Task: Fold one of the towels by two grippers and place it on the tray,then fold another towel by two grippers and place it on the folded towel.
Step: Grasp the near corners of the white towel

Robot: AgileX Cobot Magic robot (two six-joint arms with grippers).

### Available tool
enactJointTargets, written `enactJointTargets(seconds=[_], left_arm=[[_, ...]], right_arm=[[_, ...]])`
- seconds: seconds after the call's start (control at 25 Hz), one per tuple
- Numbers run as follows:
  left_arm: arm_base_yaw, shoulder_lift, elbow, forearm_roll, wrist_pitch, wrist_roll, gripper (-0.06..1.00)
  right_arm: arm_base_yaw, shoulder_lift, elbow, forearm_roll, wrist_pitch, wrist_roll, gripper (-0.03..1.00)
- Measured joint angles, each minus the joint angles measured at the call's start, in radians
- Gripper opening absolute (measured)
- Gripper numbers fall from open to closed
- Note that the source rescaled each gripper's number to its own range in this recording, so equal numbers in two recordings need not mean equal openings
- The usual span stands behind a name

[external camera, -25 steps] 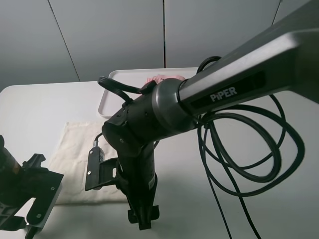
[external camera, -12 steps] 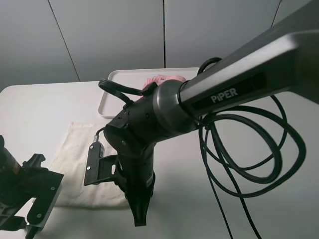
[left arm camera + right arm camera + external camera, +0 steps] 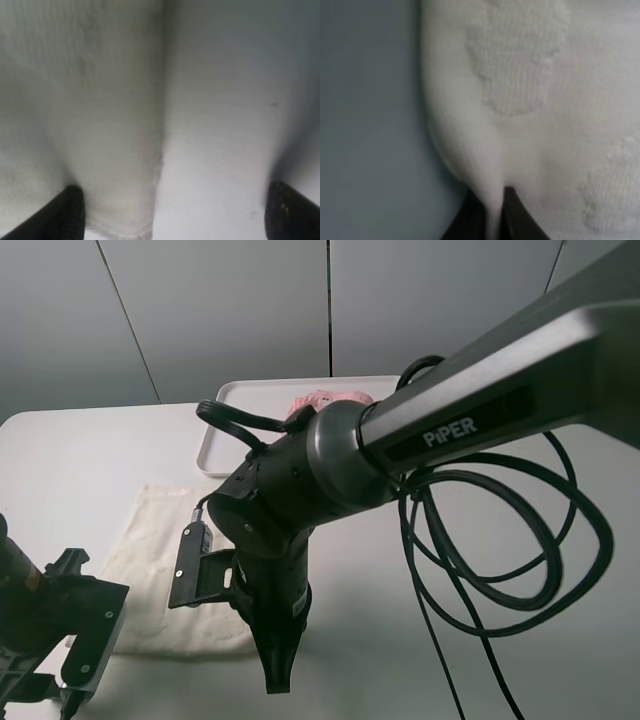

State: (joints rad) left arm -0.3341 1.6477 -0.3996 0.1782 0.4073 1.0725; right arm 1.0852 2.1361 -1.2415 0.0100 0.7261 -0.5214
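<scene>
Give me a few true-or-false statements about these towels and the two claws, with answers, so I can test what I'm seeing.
1. The pink towel lies on the tray. True.
2. The right gripper is open, clear of any cloth. False: it is shut on the edge of the cream-white towel.
3. The left gripper is open. True.
4. The cream-white towel lies on the tray. False: it lies on the table, nearer the camera than the tray.

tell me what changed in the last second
The right end effector closed on the near edge of the cream-white towel, pinching it. The left end effector stayed open at the towel's other near corner; the pink towel stayed on the tray.
</scene>
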Motion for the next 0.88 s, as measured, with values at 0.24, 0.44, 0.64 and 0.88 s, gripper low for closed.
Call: enactJointTargets(seconds=[0.24, 0.44, 0.64, 0.88], left_arm=[[0.0, 0.0, 0.0, 0.003, -0.006, -0.004, 0.98], [0.0, 0.002, 0.0, 0.022, -0.038, -0.004, 0.6], [0.0, 0.002, 0.0, 0.04, -0.044, 0.0, 0.03], [0.0, -0.028, 0.002, 0.045, -0.048, -0.061, 0.0]], right_arm=[[0.0, 0.0, 0.0, 0.008, 0.005, 0.009, 0.0], [0.0, 0.0, 0.0, 0.017, 0.007, 0.011, 0.0], [0.0, 0.0, 0.0, 0.027, 0.012, 0.017, 0.0], [0.0, -0.003, 0.0, 0.027, 0.011, 0.093, 0.0]])
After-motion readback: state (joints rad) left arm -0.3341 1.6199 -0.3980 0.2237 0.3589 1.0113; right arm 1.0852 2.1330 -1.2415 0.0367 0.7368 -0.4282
